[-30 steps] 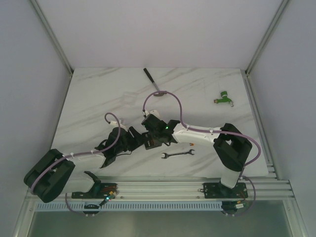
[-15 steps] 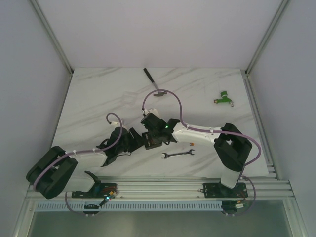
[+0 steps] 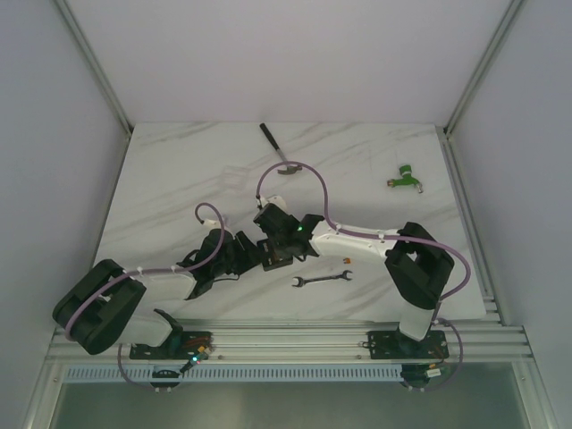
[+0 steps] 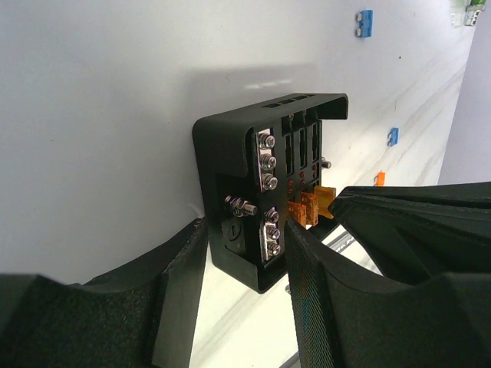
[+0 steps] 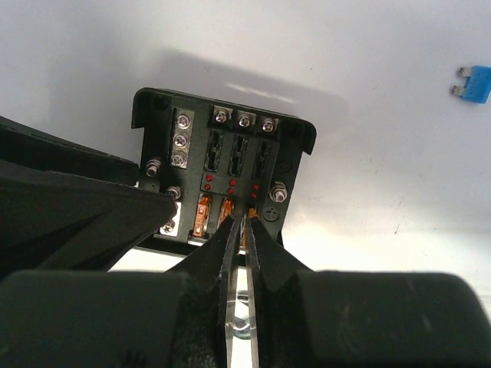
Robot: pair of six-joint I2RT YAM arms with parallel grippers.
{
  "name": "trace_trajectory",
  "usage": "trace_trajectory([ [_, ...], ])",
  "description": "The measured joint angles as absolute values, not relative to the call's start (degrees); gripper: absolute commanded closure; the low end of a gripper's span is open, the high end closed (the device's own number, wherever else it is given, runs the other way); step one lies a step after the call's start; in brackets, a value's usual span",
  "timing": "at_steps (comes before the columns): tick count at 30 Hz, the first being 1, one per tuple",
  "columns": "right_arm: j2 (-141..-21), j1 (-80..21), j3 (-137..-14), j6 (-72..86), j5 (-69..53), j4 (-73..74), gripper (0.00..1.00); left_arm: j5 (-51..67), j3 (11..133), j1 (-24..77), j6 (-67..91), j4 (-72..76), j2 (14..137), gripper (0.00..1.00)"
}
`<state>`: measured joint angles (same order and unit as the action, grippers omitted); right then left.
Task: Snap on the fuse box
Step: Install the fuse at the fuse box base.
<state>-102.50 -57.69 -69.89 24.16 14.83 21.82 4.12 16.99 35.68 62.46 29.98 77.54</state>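
You have the fuse box point(image 4: 226, 157) lying face up on the tabletop point(image 3: 170, 188), near its middle, between the two arms and just beyond the wrench point(image 3: 322, 279). Your left fingers point(image 4: 180, 276) sit half-spread, clasping the box's near corner from both sides. Your right fingers point(image 5: 217, 257) are drawn almost together, tips at the row of orange fuses point(image 5: 203, 215); you cannot tell whether they pinch one. A loose blue fuse point(image 5: 476, 83) lies apart.
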Motion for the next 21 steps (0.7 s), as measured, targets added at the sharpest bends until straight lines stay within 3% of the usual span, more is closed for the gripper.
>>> trace_trajectory([
  [21, -102.17, -56.45, -70.43, 25.12, 14.92, 22.63, 0.85, 4.32, 16.99, 35.68, 62.46, 30.24, 77.73, 0.47],
])
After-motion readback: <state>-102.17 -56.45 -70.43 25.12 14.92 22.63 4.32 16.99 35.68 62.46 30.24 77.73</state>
